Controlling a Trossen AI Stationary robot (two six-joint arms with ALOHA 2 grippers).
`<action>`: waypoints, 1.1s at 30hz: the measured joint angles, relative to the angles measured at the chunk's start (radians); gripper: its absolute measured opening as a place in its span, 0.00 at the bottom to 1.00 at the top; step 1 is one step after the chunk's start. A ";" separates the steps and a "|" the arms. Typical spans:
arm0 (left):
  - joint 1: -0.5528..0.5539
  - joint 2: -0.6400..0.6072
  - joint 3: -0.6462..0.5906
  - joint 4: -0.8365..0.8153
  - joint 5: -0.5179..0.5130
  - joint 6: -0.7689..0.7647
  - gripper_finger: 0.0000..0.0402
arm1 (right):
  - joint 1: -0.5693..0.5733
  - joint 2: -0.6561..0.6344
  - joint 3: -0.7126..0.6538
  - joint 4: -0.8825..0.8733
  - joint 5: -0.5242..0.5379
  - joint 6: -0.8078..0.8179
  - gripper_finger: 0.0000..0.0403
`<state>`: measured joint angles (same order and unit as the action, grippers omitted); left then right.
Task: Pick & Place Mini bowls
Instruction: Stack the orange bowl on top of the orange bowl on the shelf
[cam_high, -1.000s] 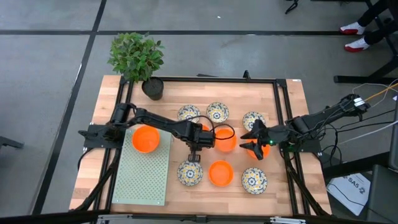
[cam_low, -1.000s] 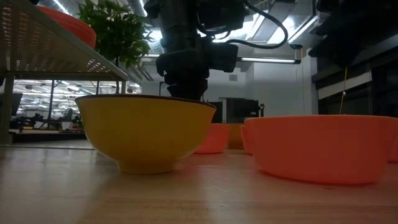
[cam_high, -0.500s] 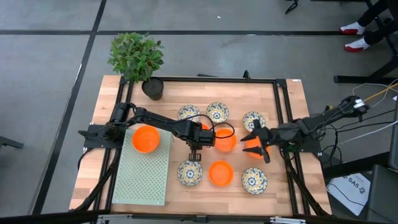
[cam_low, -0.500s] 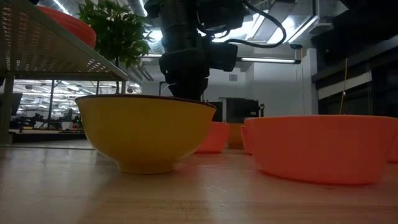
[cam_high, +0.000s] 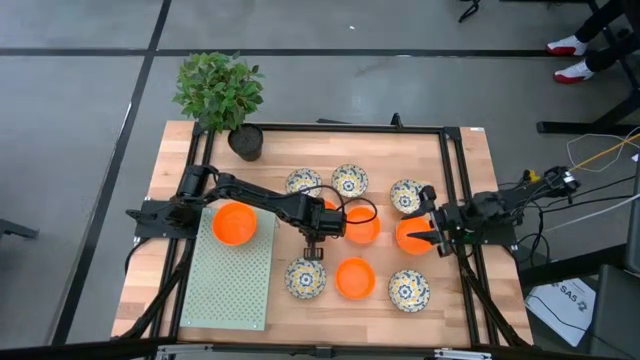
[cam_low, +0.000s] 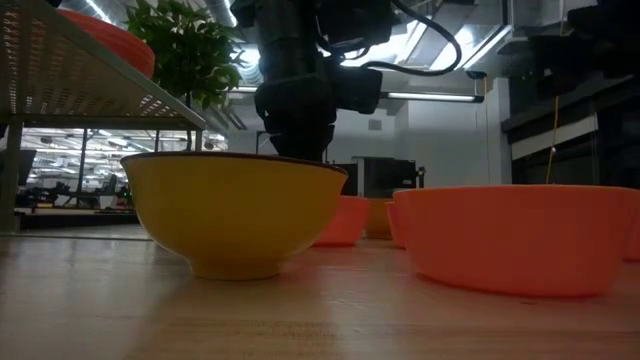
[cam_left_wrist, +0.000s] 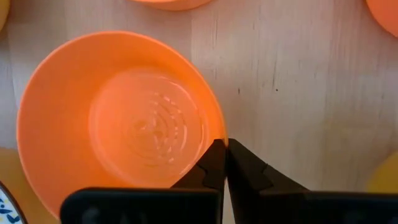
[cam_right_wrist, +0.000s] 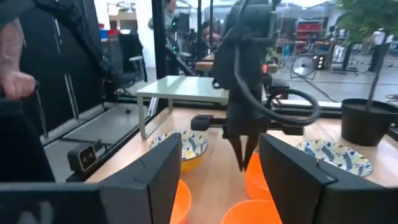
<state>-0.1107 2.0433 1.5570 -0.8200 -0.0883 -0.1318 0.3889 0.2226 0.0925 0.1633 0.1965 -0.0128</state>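
The right gripper (cam_high: 428, 234) has drawn back toward the desk (cam_high: 470, 160) edge, fingers spread, uncovering an orange bowl (cam_high: 411, 236). The left gripper (cam_high: 311, 247) pinches another orange bowl's (cam_left_wrist: 118, 121) rim mid-desk.

We see a grey concrete floor (cam_high: 90, 120) around the wooden table (cam_high: 470, 160), crossed by dark seams. A leafy plant (cam_high: 218, 90) in a black pot (cam_high: 246, 141) stands at the table's far left corner, and a pale green perforated rack (cam_high: 228, 282) sits at its left. Across the table top, long ceiling lights (cam_low: 430, 97) glow in a dim workshop with a grey wall (cam_low: 455, 140). A person's red-and-white shoes (cam_high: 572, 58) show at the far right.
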 joint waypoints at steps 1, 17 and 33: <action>0.000 -0.001 0.000 0.001 0.000 -0.004 0.01 | 0.000 -0.013 -0.006 -0.008 0.003 -0.002 0.53; 0.022 -0.065 0.000 0.000 0.025 -0.004 0.00 | -0.047 -0.133 -0.087 -0.057 -0.030 -0.016 0.53; 0.088 -0.158 0.002 -0.028 0.032 0.034 0.00 | -0.279 -0.158 -0.086 -0.139 -0.242 -0.041 0.53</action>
<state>-0.0222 1.8850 1.5589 -0.8476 -0.0567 -0.0982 0.1104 0.0646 0.0063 0.0242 -0.0456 -0.0541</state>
